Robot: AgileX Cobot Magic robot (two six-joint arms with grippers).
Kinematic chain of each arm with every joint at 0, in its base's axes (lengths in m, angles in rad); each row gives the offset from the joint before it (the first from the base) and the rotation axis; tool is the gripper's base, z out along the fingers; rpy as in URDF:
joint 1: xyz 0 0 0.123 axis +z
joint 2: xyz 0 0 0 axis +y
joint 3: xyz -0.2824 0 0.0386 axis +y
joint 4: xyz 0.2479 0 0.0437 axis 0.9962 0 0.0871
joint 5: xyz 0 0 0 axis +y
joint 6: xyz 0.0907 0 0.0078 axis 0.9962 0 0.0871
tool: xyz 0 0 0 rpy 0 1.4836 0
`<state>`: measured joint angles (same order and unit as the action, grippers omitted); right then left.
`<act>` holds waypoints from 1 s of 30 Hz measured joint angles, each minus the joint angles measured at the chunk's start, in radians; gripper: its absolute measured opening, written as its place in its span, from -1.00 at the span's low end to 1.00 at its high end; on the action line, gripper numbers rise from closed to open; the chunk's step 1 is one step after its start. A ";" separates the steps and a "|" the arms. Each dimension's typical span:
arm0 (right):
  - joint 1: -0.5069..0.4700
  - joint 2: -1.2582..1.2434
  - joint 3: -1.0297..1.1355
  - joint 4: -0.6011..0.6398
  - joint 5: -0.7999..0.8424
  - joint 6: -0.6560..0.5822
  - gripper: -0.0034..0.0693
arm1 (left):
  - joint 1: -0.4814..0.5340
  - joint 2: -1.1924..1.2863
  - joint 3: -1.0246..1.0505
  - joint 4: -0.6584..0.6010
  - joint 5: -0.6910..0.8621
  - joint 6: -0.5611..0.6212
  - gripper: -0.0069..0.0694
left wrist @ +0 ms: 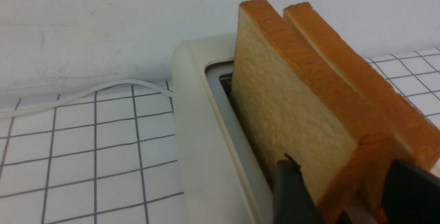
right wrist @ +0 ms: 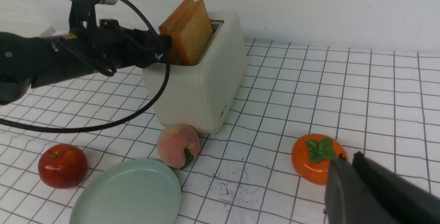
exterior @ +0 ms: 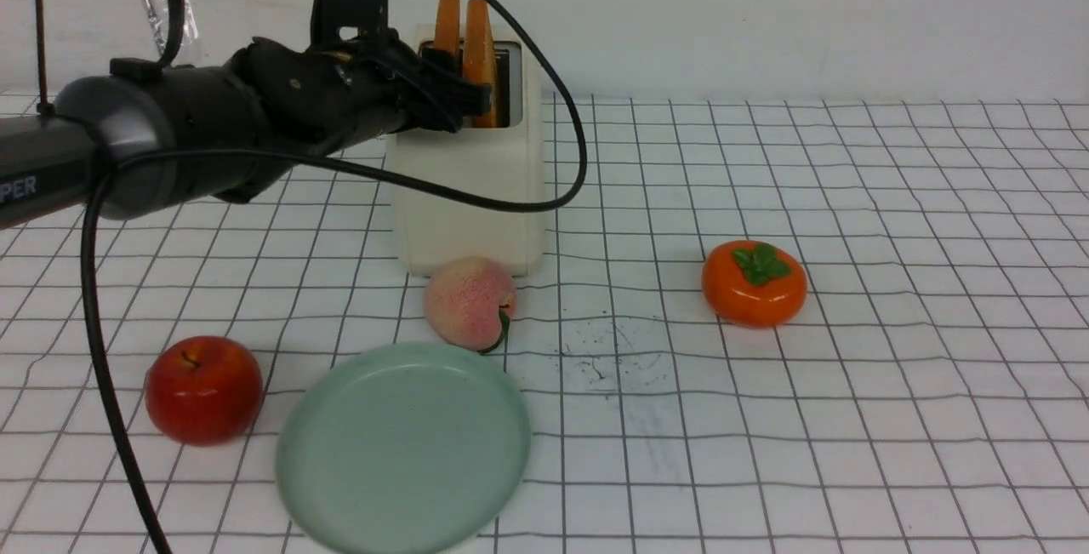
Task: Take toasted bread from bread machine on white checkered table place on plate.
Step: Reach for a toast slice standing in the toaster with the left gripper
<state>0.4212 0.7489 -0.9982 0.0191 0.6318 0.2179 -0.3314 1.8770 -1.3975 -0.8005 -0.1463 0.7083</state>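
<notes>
Two slices of toasted bread (left wrist: 292, 107) are seen standing upright in the bread machine (exterior: 468, 197) at the back of the white checkered table (exterior: 851, 418). The left gripper (left wrist: 342, 163) is held spread astride their near edge (contact cannot be judged). The right gripper (right wrist: 349, 157) is clenched on nothing. The plate (exterior: 404, 452) is set in front of the machine.

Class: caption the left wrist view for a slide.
Open left gripper straddles the nearer of two toast slices standing in the cream toaster.
</notes>
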 joint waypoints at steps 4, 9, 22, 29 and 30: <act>0.000 0.000 0.000 0.000 -0.003 0.000 -0.80 | 0.000 0.009 0.000 -0.003 -0.010 -0.014 0.11; 0.000 0.000 0.000 0.000 -0.003 0.000 -0.79 | -0.001 0.010 -0.025 -0.004 -0.016 -0.024 0.11; 0.000 0.000 0.000 0.009 0.020 0.000 -0.77 | -0.001 0.094 -0.143 0.009 -0.006 -0.056 0.10; 0.000 0.000 0.000 0.011 0.029 0.000 -0.76 | -0.002 0.102 -0.150 0.009 -0.036 -0.057 -0.13; 0.000 0.000 0.000 0.011 0.029 0.000 -0.76 | -0.002 0.103 -0.150 0.009 -0.038 -0.057 -0.23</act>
<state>0.4212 0.7489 -0.9982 0.0302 0.6603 0.2179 -0.3334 1.9800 -1.5473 -0.7919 -0.1846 0.6514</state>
